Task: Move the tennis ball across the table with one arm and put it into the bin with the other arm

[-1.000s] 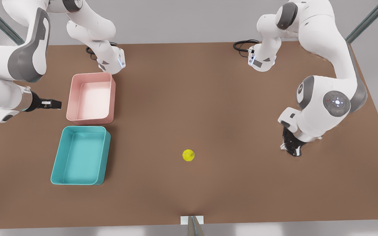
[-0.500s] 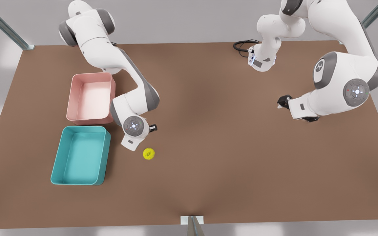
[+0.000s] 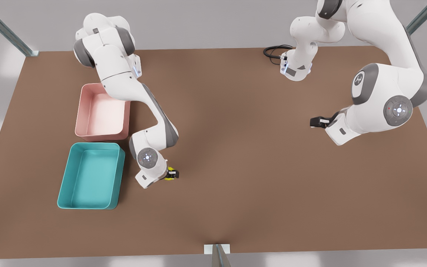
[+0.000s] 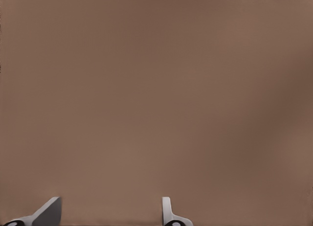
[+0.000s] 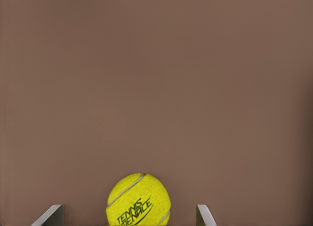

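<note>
In the front view, your right gripper (image 3: pixel 172 174) sits low over the tennis ball (image 3: pixel 168 178) on the counter (image 3: pixel 243 155), just to the right of the teal bin (image 3: pixel 64 185), with the pink tray (image 3: pixel 80 111) beyond it on the far side. The ball peeks out under the fingers, so you cannot judge contact from here. Your left gripper (image 3: pixel 315 121) waits well apart on the front view's right.

In the left wrist view, the left fingers (image 4: pixel 49 211) stand apart with nothing between them, bare counter ahead.

In the right wrist view, the ball (image 5: pixel 139 200) lies between the spread right fingers (image 5: pixel 204 216), with a gap on both sides and more room on one side than the other. If you close now, one finger likely meets it first and the ball may roll out across the counter. Lift with a light pinch and it could slip and bounce short of the bin or into the pink tray.
</note>
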Tool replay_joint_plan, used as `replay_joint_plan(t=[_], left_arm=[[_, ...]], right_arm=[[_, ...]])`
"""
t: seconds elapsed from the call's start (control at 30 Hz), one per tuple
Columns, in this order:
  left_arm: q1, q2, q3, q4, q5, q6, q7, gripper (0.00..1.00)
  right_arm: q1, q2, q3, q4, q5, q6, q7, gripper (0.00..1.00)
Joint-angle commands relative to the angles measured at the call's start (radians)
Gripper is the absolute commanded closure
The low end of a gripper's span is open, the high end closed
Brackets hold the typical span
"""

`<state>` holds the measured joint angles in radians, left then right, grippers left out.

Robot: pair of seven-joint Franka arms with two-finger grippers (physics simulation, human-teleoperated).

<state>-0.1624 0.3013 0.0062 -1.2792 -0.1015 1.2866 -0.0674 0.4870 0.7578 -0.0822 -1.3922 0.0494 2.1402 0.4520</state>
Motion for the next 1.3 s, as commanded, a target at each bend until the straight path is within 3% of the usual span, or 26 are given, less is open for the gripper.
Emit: replay_joint_plan(t=[0.0, 0.93, 1.03, 1.27], left_arm=[[0.001, -0.001, 0.0, 0.0, -0.001, 0.0, -0.315, 0.0], [0.007, 0.018, 0.001, 0.003, 0.002, 0.002, -0.313, 0.0], [0.007, 0.018, 0.001, 0.003, 0.002, 0.002, -0.313, 0.0], [0.007, 0.019, 0.001, 0.003, 0.002, 0.002, -0.315, 0.0]], right_arm=[[0.007, 0.005, -0.001, -0.007, 0.01, 0.093, 0.163, 0.0], [0.011, 0.104, 0.007, -0.06, 0.009, 0.129, 0.162, 0.0], [0.01, 0.104, 0.007, -0.059, 0.009, 0.129, 0.162, 0.15], [0.007, 0.092, 0.01, -0.06, 0.007, 0.116, 0.16, 0.27]])
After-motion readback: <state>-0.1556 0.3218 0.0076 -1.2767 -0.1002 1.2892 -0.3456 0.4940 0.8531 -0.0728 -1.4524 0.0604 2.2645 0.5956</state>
